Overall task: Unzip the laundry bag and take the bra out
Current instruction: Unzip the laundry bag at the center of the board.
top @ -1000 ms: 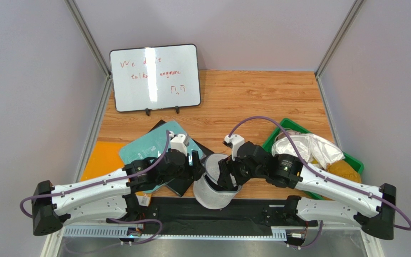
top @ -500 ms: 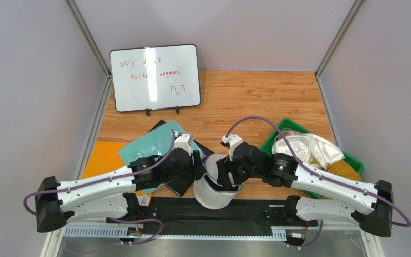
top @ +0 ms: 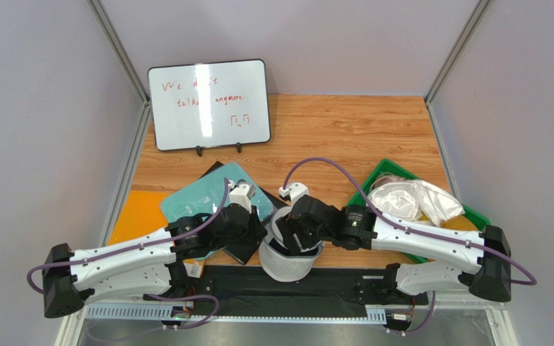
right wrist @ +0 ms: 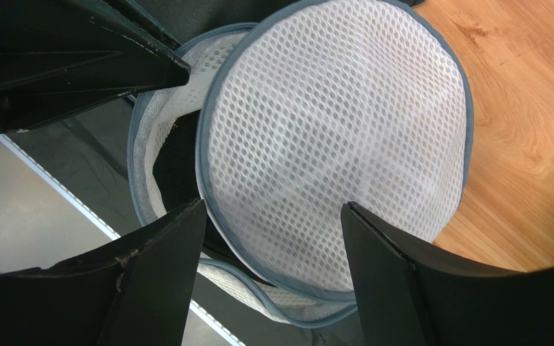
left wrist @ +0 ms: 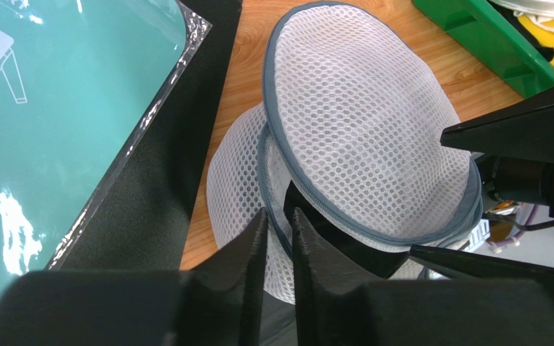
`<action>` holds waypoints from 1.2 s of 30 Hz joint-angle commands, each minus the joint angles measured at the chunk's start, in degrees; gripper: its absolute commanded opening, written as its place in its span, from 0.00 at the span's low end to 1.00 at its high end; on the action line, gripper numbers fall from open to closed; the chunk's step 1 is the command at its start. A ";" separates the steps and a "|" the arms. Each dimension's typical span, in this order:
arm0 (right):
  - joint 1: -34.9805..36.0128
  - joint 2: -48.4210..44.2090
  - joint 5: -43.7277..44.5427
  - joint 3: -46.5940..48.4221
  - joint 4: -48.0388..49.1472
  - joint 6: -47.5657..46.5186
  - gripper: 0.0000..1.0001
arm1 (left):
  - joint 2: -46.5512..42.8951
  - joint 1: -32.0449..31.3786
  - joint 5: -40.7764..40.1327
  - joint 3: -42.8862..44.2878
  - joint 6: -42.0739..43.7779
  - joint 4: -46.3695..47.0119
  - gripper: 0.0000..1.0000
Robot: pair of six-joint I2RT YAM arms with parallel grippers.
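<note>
The laundry bag (top: 287, 265) is a round white mesh pouch at the table's near edge, between both arms. Its round lid flap (left wrist: 366, 122) stands lifted off the grey-blue zip rim (left wrist: 265, 166), and only dark shadow shows in the gap beneath. My left gripper (left wrist: 278, 214) is shut on that rim at the bag's left side, with the rim pinched between the fingers. My right gripper (right wrist: 273, 209) hangs open above the bag, its fingers (right wrist: 171, 238) spread on either side of the lid flap (right wrist: 330, 130) without pinching it. The bra is hidden.
A green bin (top: 371, 189) with white cloth (top: 410, 198) stands to the right. A teal packet (top: 208, 194) on a black sheet lies left of the bag, beside an orange sheet (top: 139, 213). A whiteboard (top: 209, 103) stands at the back.
My left gripper has closed from wide open onto the bag's rim. The right arm has slid left, bringing its open gripper over the lid flap.
</note>
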 commanded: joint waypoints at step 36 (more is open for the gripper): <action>-5.32 0.86 8.42 9.73 -1.73 -9.03 0.00 | 10.06 8.98 7.21 7.79 10.74 12.71 0.00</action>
